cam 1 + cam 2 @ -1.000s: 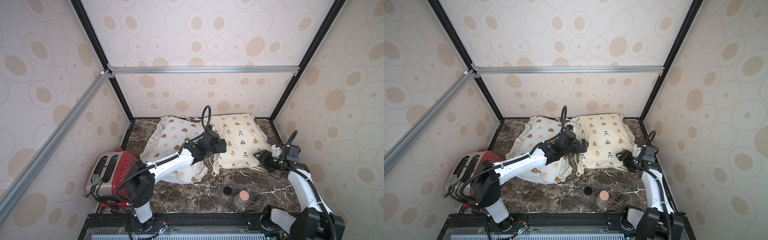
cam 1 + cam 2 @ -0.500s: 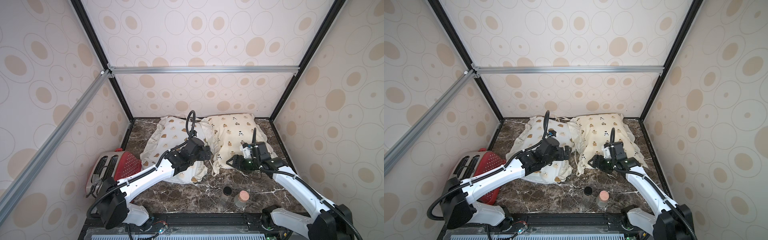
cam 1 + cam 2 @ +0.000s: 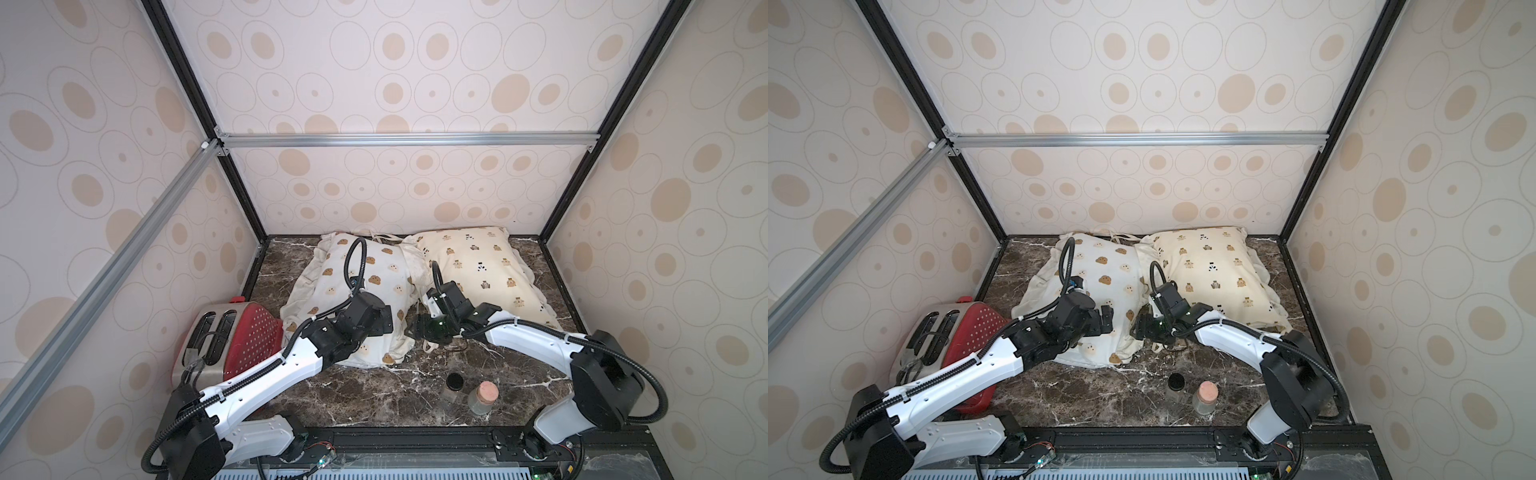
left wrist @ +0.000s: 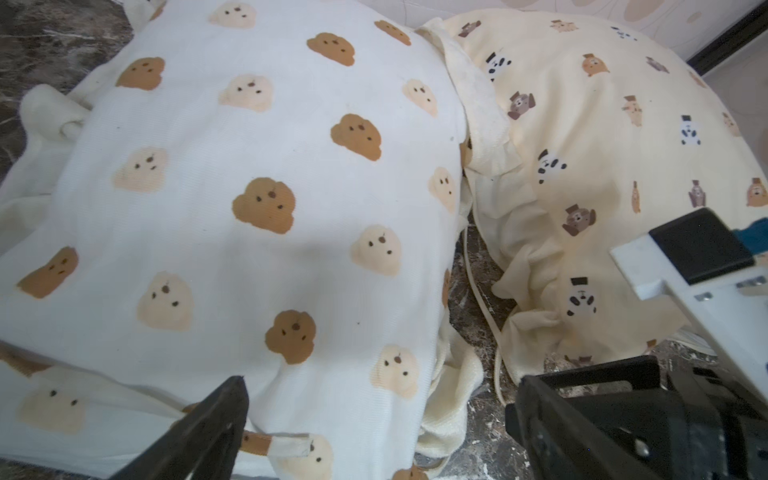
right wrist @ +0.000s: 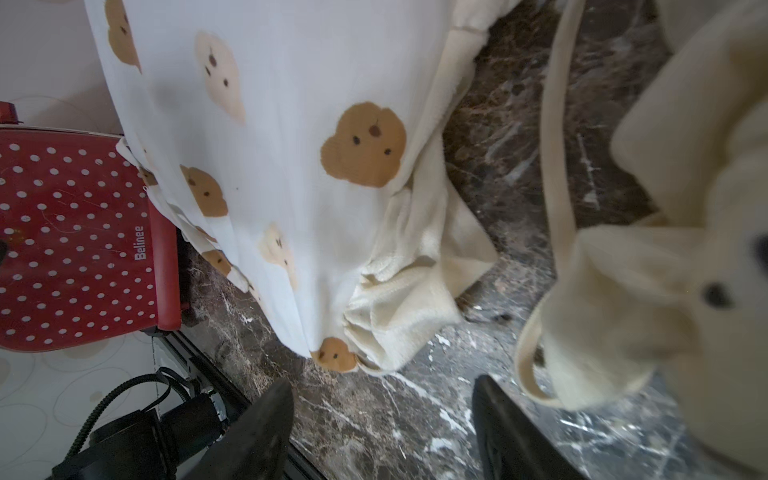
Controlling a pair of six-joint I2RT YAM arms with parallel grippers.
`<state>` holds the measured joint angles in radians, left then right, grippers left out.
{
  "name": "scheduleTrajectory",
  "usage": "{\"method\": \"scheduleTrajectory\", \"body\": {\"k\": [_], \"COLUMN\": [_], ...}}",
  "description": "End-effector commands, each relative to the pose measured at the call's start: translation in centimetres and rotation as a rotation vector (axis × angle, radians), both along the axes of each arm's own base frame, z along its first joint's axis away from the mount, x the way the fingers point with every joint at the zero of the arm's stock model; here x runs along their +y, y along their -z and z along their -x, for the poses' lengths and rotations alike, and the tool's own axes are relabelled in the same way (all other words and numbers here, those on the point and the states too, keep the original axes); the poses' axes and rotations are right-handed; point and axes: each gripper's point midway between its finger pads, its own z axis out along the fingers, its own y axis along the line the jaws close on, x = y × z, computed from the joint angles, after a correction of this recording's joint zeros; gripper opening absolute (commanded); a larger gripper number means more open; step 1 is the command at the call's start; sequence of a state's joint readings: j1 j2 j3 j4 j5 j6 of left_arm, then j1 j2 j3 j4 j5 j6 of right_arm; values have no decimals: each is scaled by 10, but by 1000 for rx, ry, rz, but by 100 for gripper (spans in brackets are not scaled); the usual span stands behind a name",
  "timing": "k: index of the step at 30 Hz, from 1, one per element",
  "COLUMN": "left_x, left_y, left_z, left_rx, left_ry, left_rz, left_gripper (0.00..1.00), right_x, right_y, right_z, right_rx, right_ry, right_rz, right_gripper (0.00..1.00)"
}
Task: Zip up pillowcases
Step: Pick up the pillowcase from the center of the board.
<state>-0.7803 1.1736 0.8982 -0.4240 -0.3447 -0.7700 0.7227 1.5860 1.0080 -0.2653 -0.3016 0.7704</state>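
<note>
Touching side by side at back of desk (image 3: pixel 374 395): white pillowcase (image 3: pixel 390 286), cream-yellow pillowcase (image 3: pixel 478 266). Left fingers (image 4: pixel 208 428) spread wide over the white one's near corner. Right fingers (image 5: pixel 257 424) apart, empty, low between the two. No zipper pull visible, so risk of pinching ruffle (image 5: pixel 399 299) or loose strap (image 5: pixel 552 166) instead.

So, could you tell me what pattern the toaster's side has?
Red two-slot toaster: white polka dots, clearest in the right wrist view.

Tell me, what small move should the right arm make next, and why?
Probably ease the right arm forward so its open jaws close on the ruffled corner of the white pillowcase. They hang empty over bare marble tabletop, just short of that corner; the left arm hovers open-jawed above the same pillowcase.
</note>
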Motion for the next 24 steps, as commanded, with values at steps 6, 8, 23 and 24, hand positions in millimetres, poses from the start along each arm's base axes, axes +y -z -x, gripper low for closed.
{"method": "scheduleTrajectory", "body": {"k": [6,8,23,24], "left_x": [32,36,49,49], "left_y": [11,12,8,7], "left_z": [6,7,10,11], "left_rx": [21,21,7,4], "left_ry": [-96,-103,-135,-138], "left_rz": [-58,-69,-75,-73], "left_gripper": [99,99,99,99], "right_x": [46,50,46,45], "right_y": [14,19,57,56], "right_z": [-21,-26,-49,-52], "right_rx": [-40,-45,-95,-109], "right_ry": [2,1,18,15], "right_rz": [-47,-39,95,104], "right_gripper": [65,64,8,4]}}
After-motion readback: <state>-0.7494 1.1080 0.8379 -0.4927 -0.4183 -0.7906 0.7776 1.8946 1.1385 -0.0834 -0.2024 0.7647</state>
